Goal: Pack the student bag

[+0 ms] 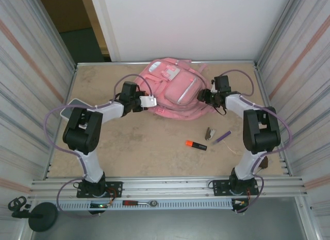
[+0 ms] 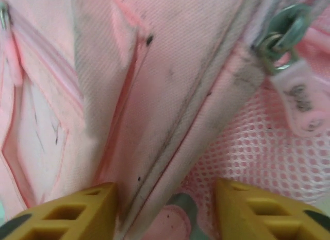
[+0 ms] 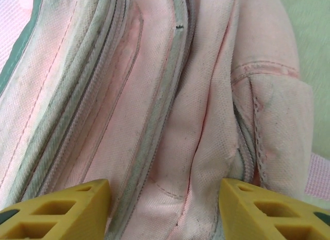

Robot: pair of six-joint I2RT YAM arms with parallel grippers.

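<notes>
The left jaws stand spread, yellow fingers [image 2: 67, 214] on either side of a fold of the bag [image 2: 154, 106], pinching nothing. The right jaws are spread likewise, fingers [image 3: 56, 209] astride a grey seam [image 3: 172, 70]. The step in hand looks to be getting the bag open. To do it well, I judge the left should go for the zip pull [image 2: 301, 101], which lies up and to the right of its fingers beside the mesh [image 2: 247, 157], and close on the tab rather than on loose cloth. The right should pinch a firm ridge of fabric and brace against that pull, since so soft a body would likely drag across the counter [image 1: 129, 142] otherwise. The pull is best made along the zip's line, not upward. The bag is pink, limp and grimy along its seams, with a white patch [image 1: 170, 72] and its front pockets facing up. It lies at the far middle of the counter, between the two arms. A highlighter [image 1: 196, 144], a pen [image 1: 223, 137] and a small clip-like thing [image 1: 210, 133] lie nearer, apart from it and not yet packed.
</notes>
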